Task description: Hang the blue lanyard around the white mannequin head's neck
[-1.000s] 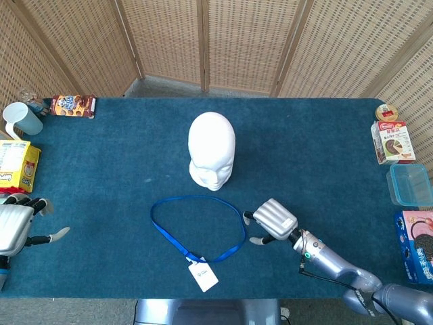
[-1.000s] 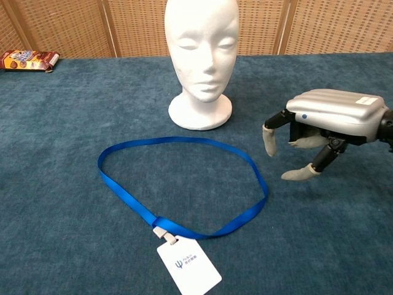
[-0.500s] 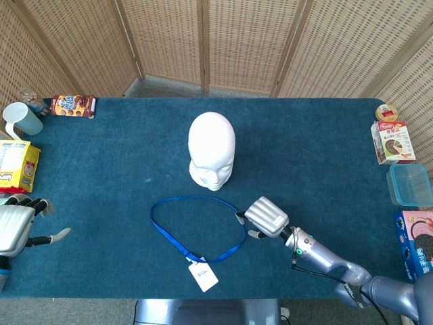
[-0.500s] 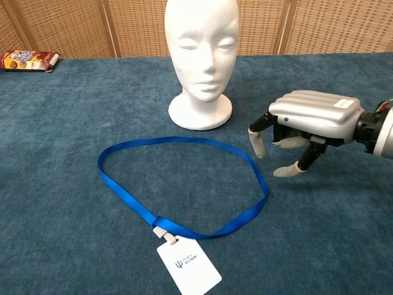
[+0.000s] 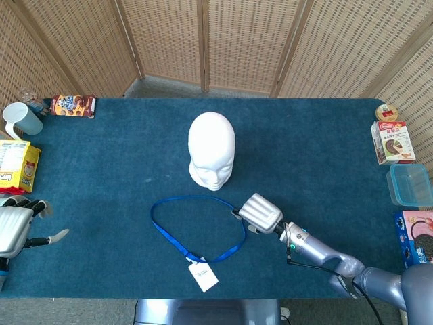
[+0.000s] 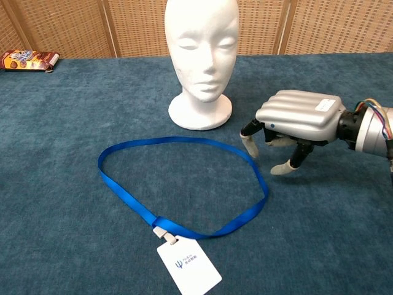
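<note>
Blue desk (image 5: 325, 156) lies bare around the blue lanyard (image 6: 123, 147), looped flat before the white mannequin head (image 6: 201, 43). Right hand (image 6: 298, 117) hovers beside its right edge, fingers (image 6: 250, 146) spread, empty.

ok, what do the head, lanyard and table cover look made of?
Head: matte white, probably foam or styrofoam; no gloss, soft shading. Lanyard: flat blue ribbon with slight sheen, likely woven polyester. Table cover: teal, fuzzy nap, looks like felt or short-pile carpet.
</note>
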`<state>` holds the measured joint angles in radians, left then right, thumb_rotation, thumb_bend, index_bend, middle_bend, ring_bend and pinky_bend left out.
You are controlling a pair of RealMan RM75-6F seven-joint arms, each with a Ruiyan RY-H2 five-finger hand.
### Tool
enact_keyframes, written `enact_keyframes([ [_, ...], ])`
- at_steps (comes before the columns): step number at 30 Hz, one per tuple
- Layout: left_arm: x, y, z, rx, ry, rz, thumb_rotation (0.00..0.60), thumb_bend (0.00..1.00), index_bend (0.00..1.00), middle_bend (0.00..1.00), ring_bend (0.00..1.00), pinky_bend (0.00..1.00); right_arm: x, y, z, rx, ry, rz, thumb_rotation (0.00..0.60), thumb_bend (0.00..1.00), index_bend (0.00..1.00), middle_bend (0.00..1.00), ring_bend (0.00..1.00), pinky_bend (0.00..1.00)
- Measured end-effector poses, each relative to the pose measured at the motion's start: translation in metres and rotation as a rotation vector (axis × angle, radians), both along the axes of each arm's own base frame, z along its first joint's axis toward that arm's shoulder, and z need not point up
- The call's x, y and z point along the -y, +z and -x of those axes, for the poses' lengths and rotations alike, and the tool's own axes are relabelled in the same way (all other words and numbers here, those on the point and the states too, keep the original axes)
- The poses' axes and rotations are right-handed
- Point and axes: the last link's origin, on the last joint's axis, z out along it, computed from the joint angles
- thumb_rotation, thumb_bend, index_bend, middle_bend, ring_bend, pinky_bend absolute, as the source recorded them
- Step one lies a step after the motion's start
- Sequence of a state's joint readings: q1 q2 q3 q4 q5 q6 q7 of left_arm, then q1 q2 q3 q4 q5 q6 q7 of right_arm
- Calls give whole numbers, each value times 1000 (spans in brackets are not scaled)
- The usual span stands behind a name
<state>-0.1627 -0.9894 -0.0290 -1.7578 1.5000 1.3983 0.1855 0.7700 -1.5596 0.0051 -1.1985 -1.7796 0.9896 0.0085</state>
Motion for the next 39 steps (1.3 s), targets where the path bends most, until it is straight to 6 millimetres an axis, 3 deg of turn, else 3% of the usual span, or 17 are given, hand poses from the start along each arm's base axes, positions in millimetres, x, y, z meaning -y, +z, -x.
enact_keyframes([
  [26, -1, -4, 3, 5, 4, 11, 273, 81, 489, 542, 527, 307, 9, -6, -36, -218, 177, -18, 600, 227, 483, 1000, 1000, 1000],
  [39, 0, -6, 10, 11, 18, 19, 274, 82, 489, 542, 527, 307, 10, -17, -40, -289, 199, -28, 600, 227, 479, 1000, 1000, 1000],
])
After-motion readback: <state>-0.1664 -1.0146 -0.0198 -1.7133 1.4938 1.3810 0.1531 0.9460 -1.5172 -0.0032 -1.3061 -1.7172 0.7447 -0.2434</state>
